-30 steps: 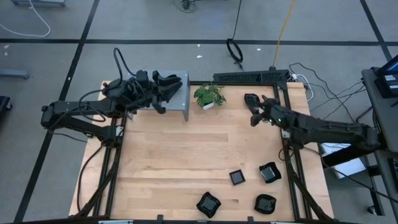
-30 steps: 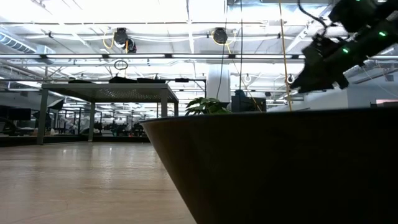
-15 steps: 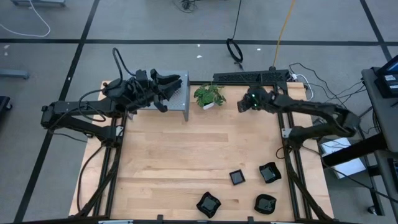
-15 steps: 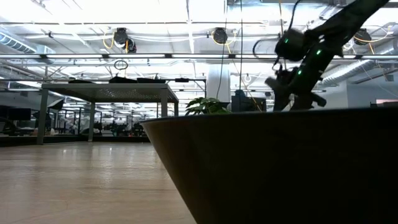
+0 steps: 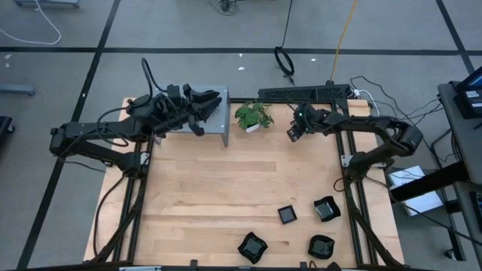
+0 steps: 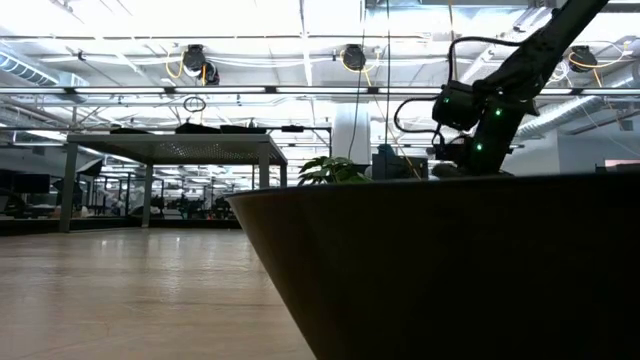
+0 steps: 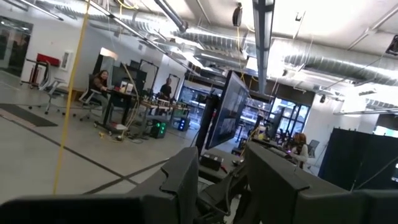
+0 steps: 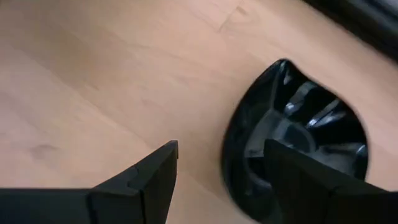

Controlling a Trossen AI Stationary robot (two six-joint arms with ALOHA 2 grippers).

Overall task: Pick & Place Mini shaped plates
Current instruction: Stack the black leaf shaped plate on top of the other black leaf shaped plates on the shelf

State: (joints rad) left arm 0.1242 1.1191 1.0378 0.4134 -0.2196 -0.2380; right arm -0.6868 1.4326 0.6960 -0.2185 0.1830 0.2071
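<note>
The table (image 5: pixel 226 188) is pale, smooth, matt wood, while the mini shaped plates (image 5: pixel 325 209) look glossy black, with bright reflections.

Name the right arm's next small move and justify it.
Probably lower the right end effector over the black plate and close. Its fingers are open, and the plate lies on the wood partly between them, one finger overlapping its rim, nothing gripped yet.

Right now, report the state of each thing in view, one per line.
Right pincer, open, low over a plate.
Far plate, flat on table, not gripped.
Four near plates, lying apart, untouched.
Potted plant, upright.
Left pincer, at the grey rack.
</note>
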